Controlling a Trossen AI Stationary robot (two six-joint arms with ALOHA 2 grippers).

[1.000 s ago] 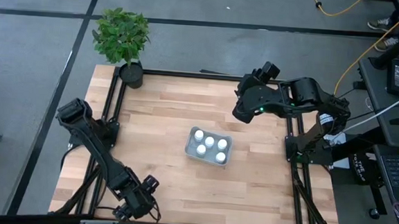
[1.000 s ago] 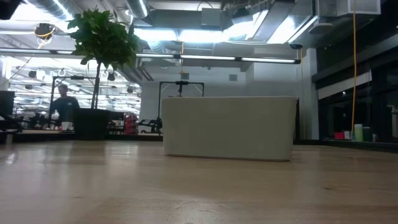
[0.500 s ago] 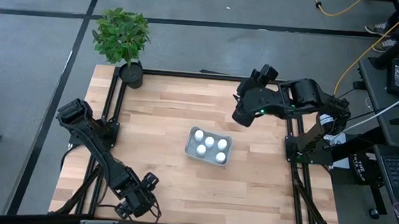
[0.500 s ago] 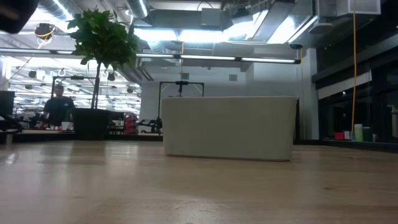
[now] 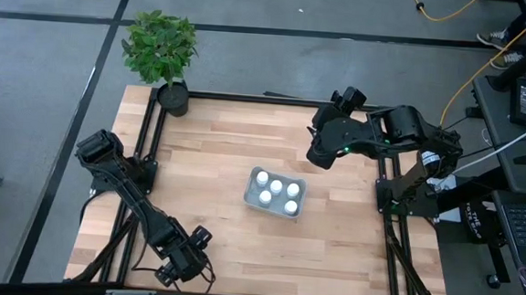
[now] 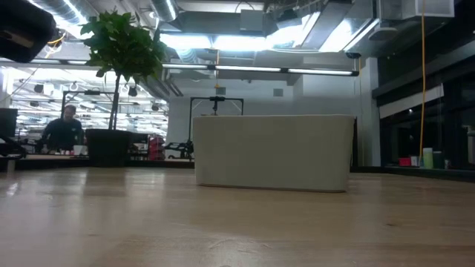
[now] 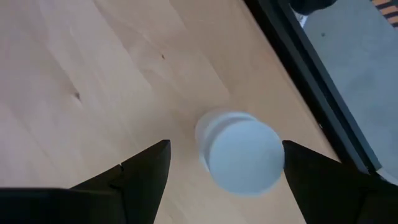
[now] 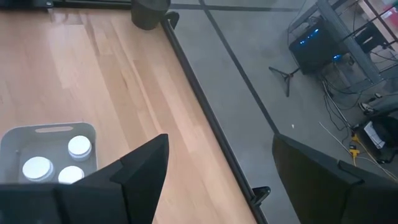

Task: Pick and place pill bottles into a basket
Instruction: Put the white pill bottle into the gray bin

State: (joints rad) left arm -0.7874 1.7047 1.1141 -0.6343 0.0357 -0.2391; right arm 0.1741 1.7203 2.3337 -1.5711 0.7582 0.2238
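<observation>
Jaws on your left gripper (image 7: 222,163) stand wide apart with one pill bottle (image 7: 240,151) upright between the fingers (image 7: 143,174), not yet clamped as far as the wrist view shows; it sits on bare wood near the table's black edge rail. From above, that gripper (image 5: 185,264) is at the near-left corner of the table (image 5: 217,154), well apart from the basket (image 5: 275,193). Your right gripper (image 8: 221,155) is also spread open with nothing in it, held up over the far-right part of the table (image 5: 318,144), basket to one side of its view. Basket sits mid-table with five white caps visible inside from above; the right wrist view catches three of them (image 8: 79,146). So I'd judge five of six done, last bottle lined up for the grab. What's left: close on it, lift, carry it across to the basket, drop it in the free spot. Low view shows the basket wall (image 6: 273,151), the plant (image 6: 122,44), a person far back in the room and a dark bit of your arm at the top left.
</observation>
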